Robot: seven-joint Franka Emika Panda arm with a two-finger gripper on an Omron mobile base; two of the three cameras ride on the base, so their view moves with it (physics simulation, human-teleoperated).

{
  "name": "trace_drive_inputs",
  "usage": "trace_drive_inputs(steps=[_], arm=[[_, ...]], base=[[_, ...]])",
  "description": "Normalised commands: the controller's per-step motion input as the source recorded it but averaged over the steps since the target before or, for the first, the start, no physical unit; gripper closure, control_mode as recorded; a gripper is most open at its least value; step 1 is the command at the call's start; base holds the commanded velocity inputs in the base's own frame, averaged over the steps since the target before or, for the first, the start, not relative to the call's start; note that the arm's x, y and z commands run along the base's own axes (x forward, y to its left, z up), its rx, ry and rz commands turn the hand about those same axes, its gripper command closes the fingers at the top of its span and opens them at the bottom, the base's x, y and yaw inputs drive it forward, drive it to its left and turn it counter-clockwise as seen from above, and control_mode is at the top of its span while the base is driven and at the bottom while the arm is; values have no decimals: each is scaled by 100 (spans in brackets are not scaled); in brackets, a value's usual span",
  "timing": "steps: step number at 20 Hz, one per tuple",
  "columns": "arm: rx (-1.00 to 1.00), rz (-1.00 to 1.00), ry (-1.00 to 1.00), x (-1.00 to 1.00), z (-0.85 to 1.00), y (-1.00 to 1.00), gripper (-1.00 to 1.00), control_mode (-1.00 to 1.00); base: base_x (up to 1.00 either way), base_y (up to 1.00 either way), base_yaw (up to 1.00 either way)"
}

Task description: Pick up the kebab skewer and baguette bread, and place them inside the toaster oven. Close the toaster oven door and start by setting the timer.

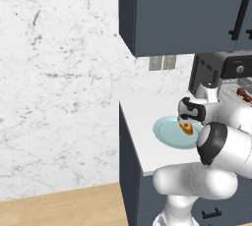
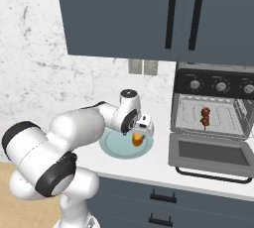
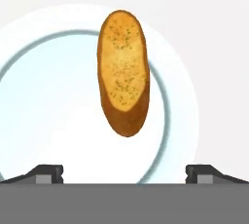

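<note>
The golden-orange baguette bread (image 3: pixel 124 72) lies on a pale blue plate (image 3: pixel 44 121) on the white counter. My gripper (image 3: pixel 124 172) hangs open just above it, fingertips wide apart on either side of the bread's near end. From the base, the gripper (image 2: pixel 139 134) points down over the baguette (image 2: pixel 137 140) and plate (image 2: pixel 113 148). The toaster oven (image 2: pixel 213 98) stands to the right with its door (image 2: pixel 211 153) folded down. The kebab skewer (image 2: pixel 205 115) rests on its wire rack. Three round knobs sit on the black control strip (image 2: pixel 221 86); which one is the timer I cannot tell.
Dark blue upper cabinets (image 2: pixel 124 14) hang over the counter, with a wall outlet (image 2: pixel 143 67) below them. The counter's left end (image 1: pixel 129 136) drops off to a wooden floor. My own arm (image 2: pixel 74 133) crosses the space left of the plate.
</note>
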Motion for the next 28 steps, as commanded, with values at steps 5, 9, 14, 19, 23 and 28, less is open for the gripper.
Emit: trace_drive_inputs(steps=[5, 9, 14, 19, 23, 28], arm=[[0, 0, 2, 38, -40, 0, -100, -100], [0, 0, 0, 33, -34, 0, -100, -100], [0, 0, 0, 27, -22, -2, -100, -100], [0, 0, 0, 26, -20, 0, -100, -100], [0, 0, 0, 27, -19, 0, -100, -100], [0, 0, 0, 10, -11, 0, -100, -100]], base=[[0, 0, 0], [0, 0, 0], [0, 0, 0], [0, 0, 0], [0, 0, 0], [0, 0, 0]])
